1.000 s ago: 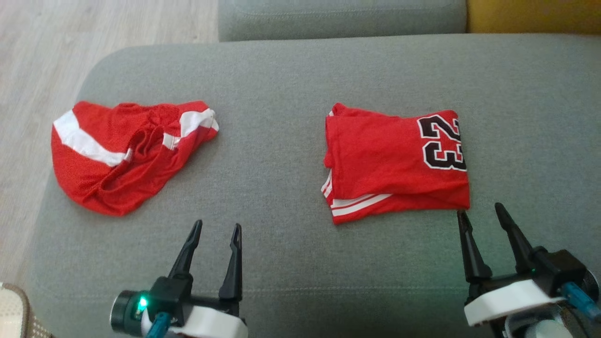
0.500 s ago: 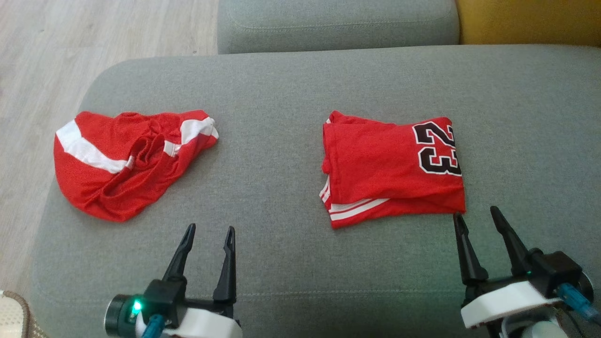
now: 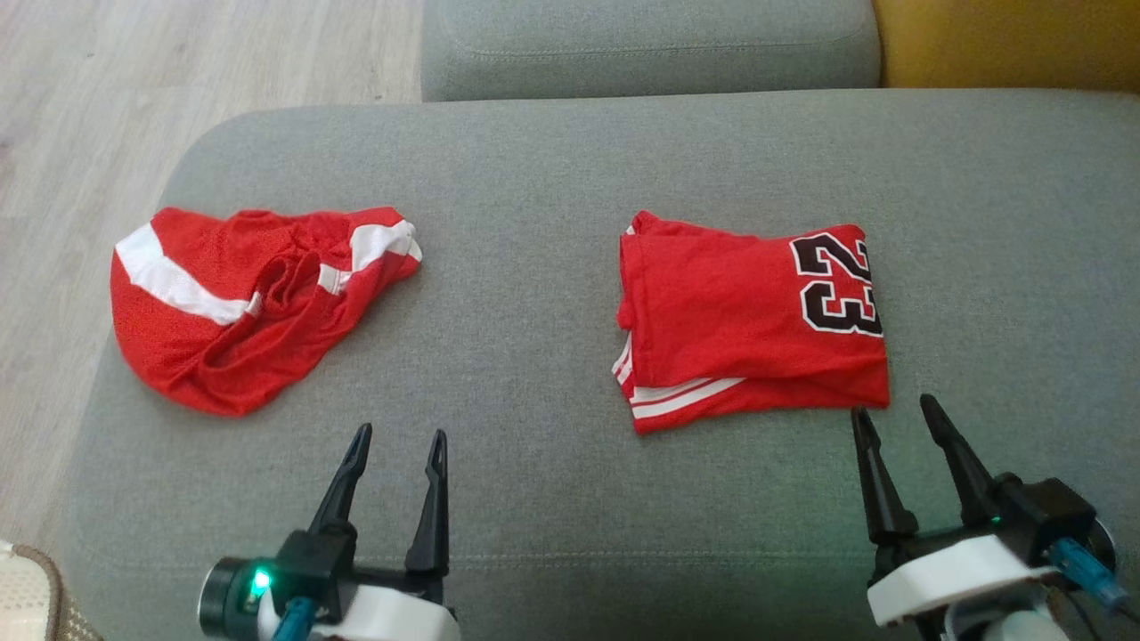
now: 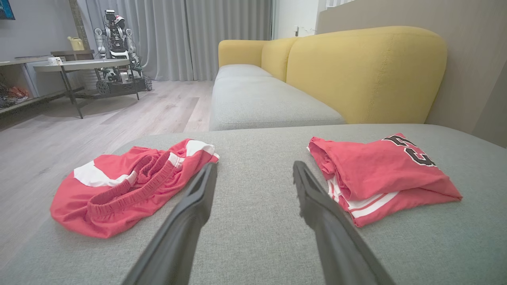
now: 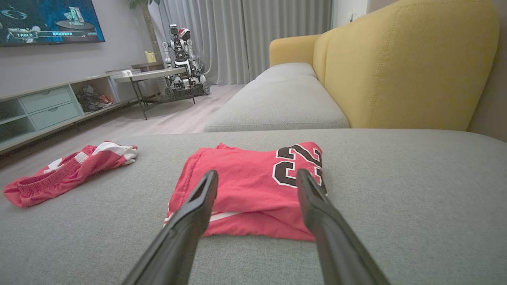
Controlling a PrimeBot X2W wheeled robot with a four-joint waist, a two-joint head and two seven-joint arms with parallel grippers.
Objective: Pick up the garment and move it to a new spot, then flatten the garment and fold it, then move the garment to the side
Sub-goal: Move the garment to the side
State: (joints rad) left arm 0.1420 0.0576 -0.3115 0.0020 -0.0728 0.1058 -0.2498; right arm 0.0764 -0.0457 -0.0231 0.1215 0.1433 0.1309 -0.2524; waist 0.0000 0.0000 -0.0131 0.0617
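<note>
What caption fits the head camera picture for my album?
Open left gripper and open right gripper face crumpled shorts and folded jersey on grey sofa.

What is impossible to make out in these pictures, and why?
- Folded red jersey numbered 23: inner layers, head view, covered by its top fold.
- Crumpled red mesh shorts with white stripes: underside, left wrist view, own bunched fabric.
- Television screen: right wrist view, cut by top edge.
</note>
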